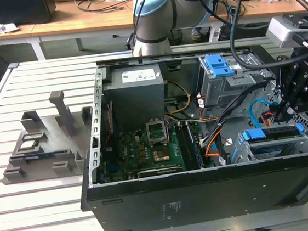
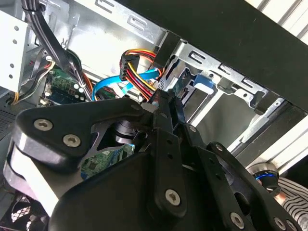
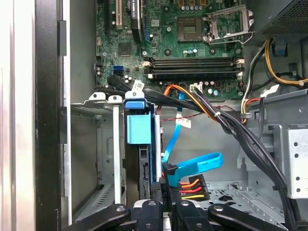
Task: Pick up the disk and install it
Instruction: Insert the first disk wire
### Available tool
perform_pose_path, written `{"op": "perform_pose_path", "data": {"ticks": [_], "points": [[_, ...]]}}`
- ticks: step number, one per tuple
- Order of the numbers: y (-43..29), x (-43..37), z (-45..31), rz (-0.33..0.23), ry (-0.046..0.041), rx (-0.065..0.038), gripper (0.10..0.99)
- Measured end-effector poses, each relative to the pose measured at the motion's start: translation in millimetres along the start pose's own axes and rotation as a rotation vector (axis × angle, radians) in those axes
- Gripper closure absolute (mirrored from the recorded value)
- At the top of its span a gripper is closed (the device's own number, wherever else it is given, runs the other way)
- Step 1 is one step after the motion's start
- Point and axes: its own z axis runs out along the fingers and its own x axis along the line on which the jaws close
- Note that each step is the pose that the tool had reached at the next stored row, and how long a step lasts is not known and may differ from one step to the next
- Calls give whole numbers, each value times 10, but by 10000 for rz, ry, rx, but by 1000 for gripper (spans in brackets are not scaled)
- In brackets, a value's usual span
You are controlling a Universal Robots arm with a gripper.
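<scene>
The disk (image 1: 275,145) lies in the drive cage at the case's corner on the exterior view's right, its blue rail (image 1: 271,132) along the top. In the first wrist view the disk (image 3: 144,168) stands edge-on in the cage slot, with its blue tab (image 3: 138,129) at the motherboard end. My gripper (image 1: 282,114) hangs just above the cage, over the disk's cable end. Its fingers (image 3: 150,211) are shut on a black cable connector. In the second wrist view the gripper (image 2: 166,102) points toward the cage and the blue tab (image 2: 203,81).
Blue data cable (image 3: 197,163) and red-orange power leads (image 3: 190,185) sit right beside the fingertips. A black cable bundle (image 3: 231,125) crosses the case. A bare blue bracket (image 1: 218,64) rests on the upper drive bay, beside the power supply (image 1: 136,90). A grey fixture (image 1: 47,143) sits outside the case.
</scene>
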Motion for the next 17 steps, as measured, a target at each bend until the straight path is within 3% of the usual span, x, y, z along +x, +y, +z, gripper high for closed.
{"op": "perform_pose_path", "data": {"ticks": [3,8,11,17], "points": [[-4,38,37,-6,0,0,918],[-60,39,36,-21,1,-18,918],[-55,42,-53,-24,2,-17,918],[-54,87,-53,-28,-40,-19,918]]}}
